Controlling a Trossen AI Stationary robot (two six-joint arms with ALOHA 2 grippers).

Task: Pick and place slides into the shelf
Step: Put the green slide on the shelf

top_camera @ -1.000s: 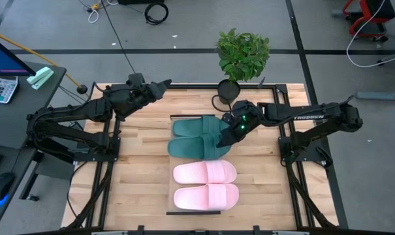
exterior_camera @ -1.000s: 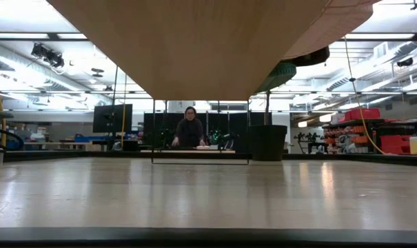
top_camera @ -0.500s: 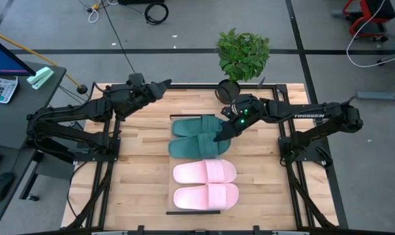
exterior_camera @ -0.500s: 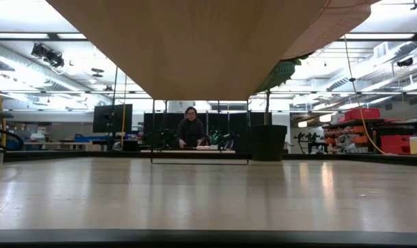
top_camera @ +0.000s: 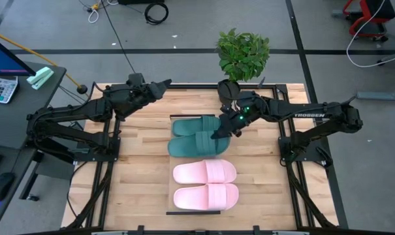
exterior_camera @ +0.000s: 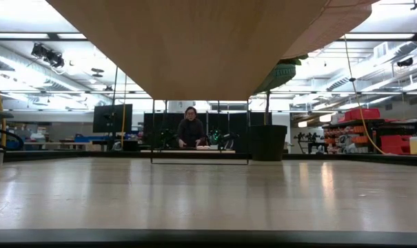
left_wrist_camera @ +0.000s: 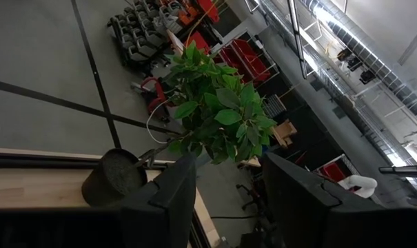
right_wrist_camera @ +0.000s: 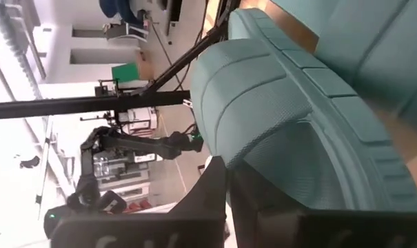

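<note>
The right gripper (top_camera: 218, 134), jaws pressed together, is seen above the strap end of the two teal slides (top_camera: 196, 136), which lie side by side beside the pink slides (top_camera: 205, 184) on the shelf (top_camera: 169, 166), while the left gripper (top_camera: 166, 83) is held spread over the worktop's (top_camera: 138, 176) far edge.

Four slides are lying side by side along the shelf (top_camera: 170, 166) (a narrow light board): two dark teal slides (top_camera: 196, 126) (top_camera: 194, 145) toward its far end, two pink slides (top_camera: 205, 172) (top_camera: 206, 196) toward its near end.
</note>
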